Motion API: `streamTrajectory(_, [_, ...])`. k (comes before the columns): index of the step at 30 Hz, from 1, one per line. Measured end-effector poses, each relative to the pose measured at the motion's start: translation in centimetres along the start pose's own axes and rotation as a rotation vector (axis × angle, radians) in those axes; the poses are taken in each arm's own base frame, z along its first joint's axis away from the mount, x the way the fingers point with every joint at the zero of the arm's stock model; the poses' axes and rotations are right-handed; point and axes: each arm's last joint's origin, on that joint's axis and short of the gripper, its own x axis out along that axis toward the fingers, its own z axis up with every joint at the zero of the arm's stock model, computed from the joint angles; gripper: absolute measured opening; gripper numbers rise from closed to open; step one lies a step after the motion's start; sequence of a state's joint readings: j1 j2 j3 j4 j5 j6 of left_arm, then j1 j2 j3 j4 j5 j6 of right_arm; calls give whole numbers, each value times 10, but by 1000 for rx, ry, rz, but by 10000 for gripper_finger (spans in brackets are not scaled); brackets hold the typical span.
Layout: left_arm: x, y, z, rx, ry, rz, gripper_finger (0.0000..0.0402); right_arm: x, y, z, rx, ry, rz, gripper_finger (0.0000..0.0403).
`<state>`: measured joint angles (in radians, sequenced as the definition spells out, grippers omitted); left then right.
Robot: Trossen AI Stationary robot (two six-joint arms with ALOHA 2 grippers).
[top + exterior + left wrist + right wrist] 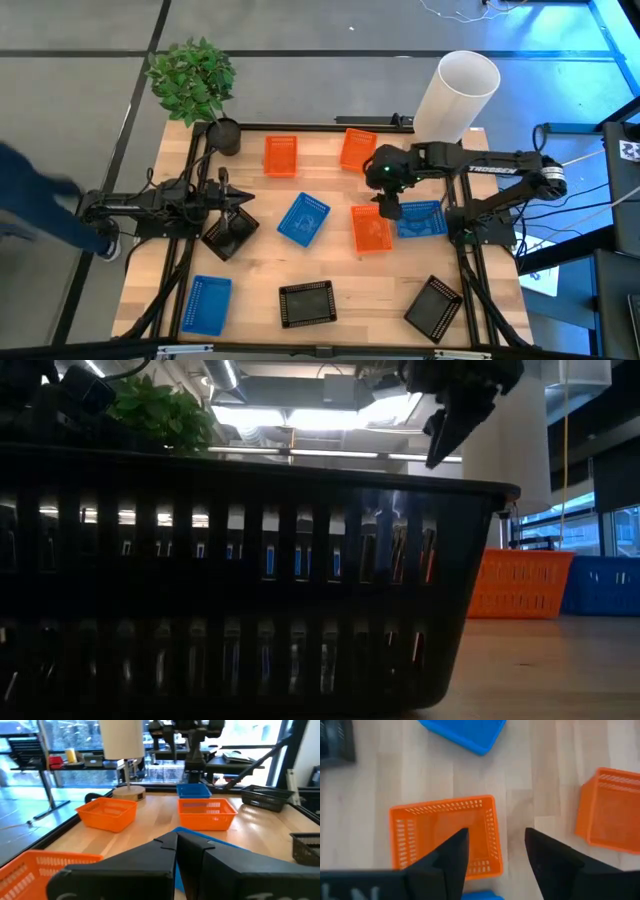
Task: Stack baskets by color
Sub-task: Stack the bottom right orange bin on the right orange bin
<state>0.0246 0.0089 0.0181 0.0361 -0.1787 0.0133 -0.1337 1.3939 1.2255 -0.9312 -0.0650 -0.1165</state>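
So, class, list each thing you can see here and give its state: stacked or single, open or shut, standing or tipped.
right claw, open, above the middle orange basket
left claw, shut, empty, by a black basket
orange baskets, three, unstacked
blue baskets, three, unstacked
black baskets, three, unstacked
white cylinder, standing
potted plant, standing

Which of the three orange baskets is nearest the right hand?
The orange basket mid-table, close beside a blue basket. The right hand, open, hangs over its edge; the other two orange baskets sit farther back.
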Motion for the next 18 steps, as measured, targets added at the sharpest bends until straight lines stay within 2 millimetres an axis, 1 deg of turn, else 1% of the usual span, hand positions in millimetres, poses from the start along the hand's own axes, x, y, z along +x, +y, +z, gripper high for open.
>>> streamTrajectory(2, [-1,1,4,1,10,18,0,10,-1,0,-45,42,5,197])
streamTrajectory(4, [-3,2,13,5,33,32,0,20,-1,1,-72,80,12,197])
streamTrajectory(10, [-6,4,44,37,201,69,0,52,-5,2,-89,183,29,198])
streamTrajectory(15, [2,3,63,39,268,72,0,79,-8,1,-77,265,56,198])
streamTrajectory(18, [8,2,69,35,319,74,0,93,-8,0,-70,305,88,198])
